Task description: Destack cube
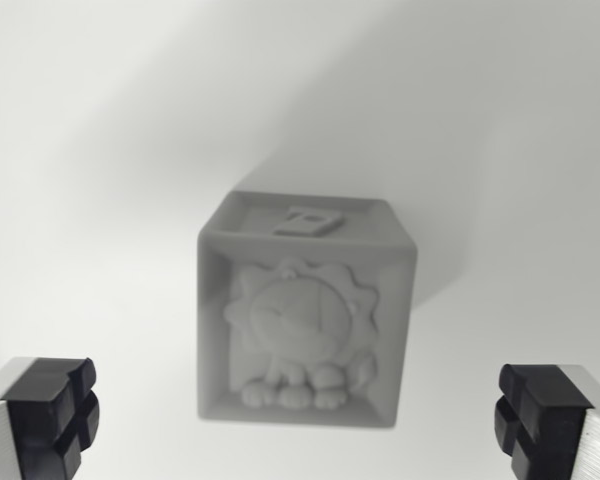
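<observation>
A grey cube [305,315] with a raised lion figure on its near face and a small letter relief on its top face sits on a white surface in the middle of the wrist view. My gripper [298,415] is open. Its left fingertip [50,410] is at the bottom left corner and its right fingertip [540,415] at the bottom right. Both black pads stand well apart from the cube's sides, with nothing between them but the cube's lower part. Whether a second cube lies under this one cannot be told.
The white surface [100,150] runs all around the cube, with a soft shadow falling to the upper right of it.
</observation>
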### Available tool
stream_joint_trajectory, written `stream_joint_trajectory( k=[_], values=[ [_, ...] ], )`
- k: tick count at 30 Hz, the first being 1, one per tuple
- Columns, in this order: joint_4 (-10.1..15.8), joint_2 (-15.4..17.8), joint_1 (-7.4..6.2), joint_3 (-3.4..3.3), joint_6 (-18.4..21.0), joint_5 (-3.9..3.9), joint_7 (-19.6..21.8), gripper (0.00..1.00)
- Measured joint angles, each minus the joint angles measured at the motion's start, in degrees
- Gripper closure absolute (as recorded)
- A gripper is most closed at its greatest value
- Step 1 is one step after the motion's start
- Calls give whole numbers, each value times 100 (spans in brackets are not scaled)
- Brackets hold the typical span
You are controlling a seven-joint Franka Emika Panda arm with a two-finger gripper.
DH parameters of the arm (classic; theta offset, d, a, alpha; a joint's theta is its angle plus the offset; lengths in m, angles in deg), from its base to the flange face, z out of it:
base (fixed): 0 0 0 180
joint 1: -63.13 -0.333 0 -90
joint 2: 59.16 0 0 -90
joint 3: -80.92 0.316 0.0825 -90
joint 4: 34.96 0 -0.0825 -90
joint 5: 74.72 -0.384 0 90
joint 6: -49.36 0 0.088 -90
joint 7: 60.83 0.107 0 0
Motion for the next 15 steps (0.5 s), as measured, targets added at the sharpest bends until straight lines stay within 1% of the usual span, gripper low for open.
stream_joint_trajectory(
  k=[2,3,7,10,11,15],
  values=[
    [24,157,-26,-48,129,97,71,0],
    [29,196,-30,-58,162,122,88,0],
    [55,504,-36,-108,435,310,221,0],
    [65,744,-34,-126,659,433,313,0],
    [66,783,-33,-128,695,451,326,0],
    [70,1118,-17,-135,1016,592,429,0]
  ],
)
